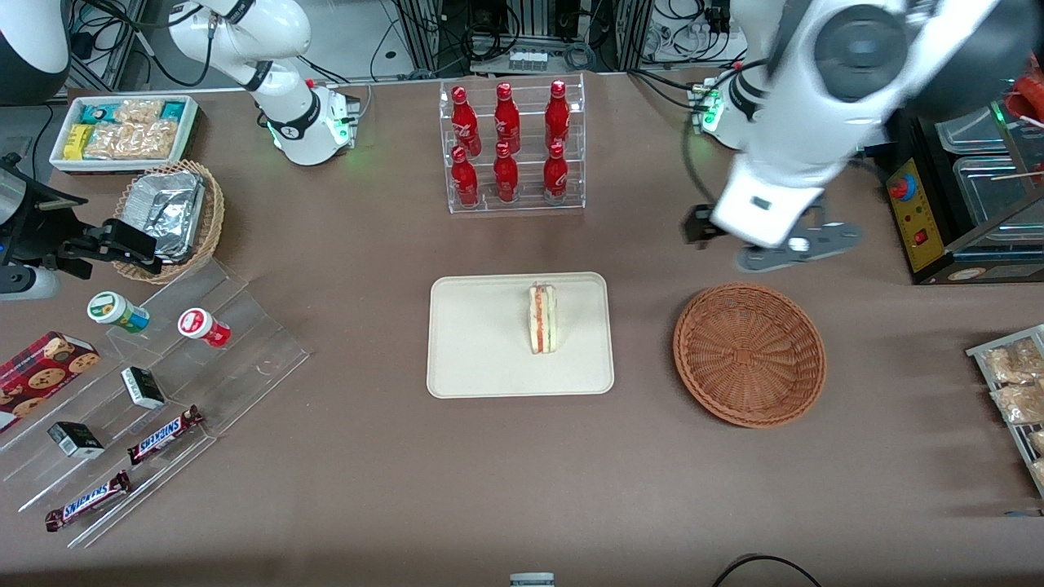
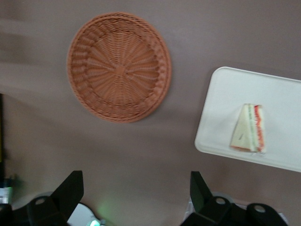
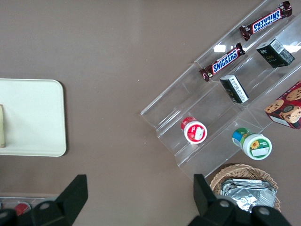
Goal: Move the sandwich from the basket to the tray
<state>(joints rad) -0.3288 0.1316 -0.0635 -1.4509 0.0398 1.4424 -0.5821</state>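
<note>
Pincer [image 2: 136, 188] hangs open above tabletop [image 1: 522, 489]; wrist view shows sandwich [image 2: 249, 129] on tray [image 2: 225, 94], beside basket [image 2: 119, 66].

One sandwich [image 1: 542, 319], one tray [image 1: 473, 342], six red bottles [image 1: 510, 143].

Brown desk [image 3: 108, 56] carried the cream tray [image 3: 33, 117], two rounded corners in view. A sliver of the sandwich [image 3: 2, 126] showed on it at the frame edge.

Clear stepped acrylic stand [image 3: 164, 120] sat well apart from the tray. On its steps:
- two Snickers bars [image 3: 265, 20] [image 3: 222, 61]
- two dark boxes [image 3: 275, 52] [image 3: 234, 88]
- a cookie box [image 3: 284, 110]
- a red-lidded jar [image 3: 194, 130] and a green-lidded jar [image 3: 251, 143], both standing upright

Tan wicker basket [image 3: 221, 176] holding crumpled foil [image 3: 244, 193] sat just beside the stand, nearest the green-lidded jar.
</note>
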